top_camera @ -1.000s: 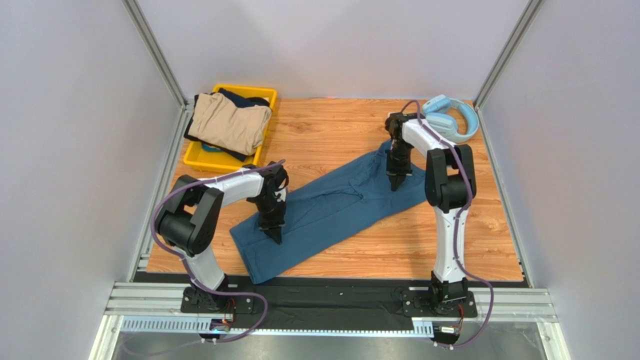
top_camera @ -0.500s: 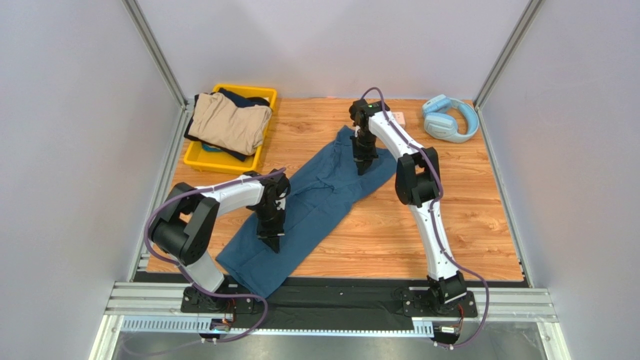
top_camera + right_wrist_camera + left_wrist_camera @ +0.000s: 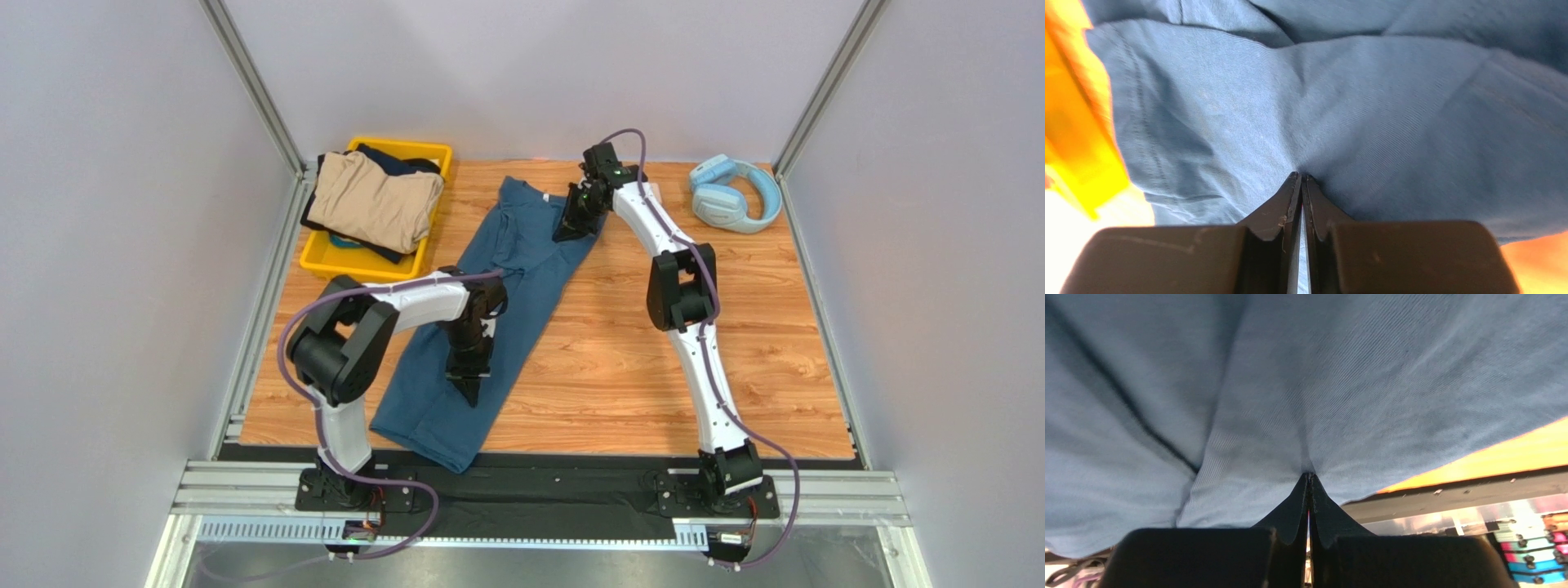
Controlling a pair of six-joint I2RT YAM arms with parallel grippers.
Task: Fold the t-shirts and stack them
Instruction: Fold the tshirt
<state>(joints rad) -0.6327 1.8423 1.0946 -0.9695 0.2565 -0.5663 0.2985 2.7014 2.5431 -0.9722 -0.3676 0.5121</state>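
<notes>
A large teal t-shirt [image 3: 515, 263] lies stretched in a long strip from the table's back centre down to the front left edge. My left gripper [image 3: 469, 382] is shut on the cloth near the shirt's front end; in the left wrist view its tips [image 3: 1310, 474] pinch a tuck of the fabric [image 3: 1321, 386]. My right gripper [image 3: 572, 228] sits at the shirt's far end, jaws nearly together on the cloth [image 3: 1352, 110], tips [image 3: 1301, 176] against it. A tan t-shirt [image 3: 374, 196] lies bunched over a dark navy garment [image 3: 399, 159].
The tan and navy garments fill a yellow bin [image 3: 432, 153] at the back left. Light-blue headphones [image 3: 734, 194] lie at the back right corner. A metal frame and grey walls close in the wooden table [image 3: 687, 368].
My right gripper has swung the shirt's far end from the right side to the back centre, turning the shirt from slanted to nearly lengthwise. My left gripper has shifted slightly right, still gripping.
</notes>
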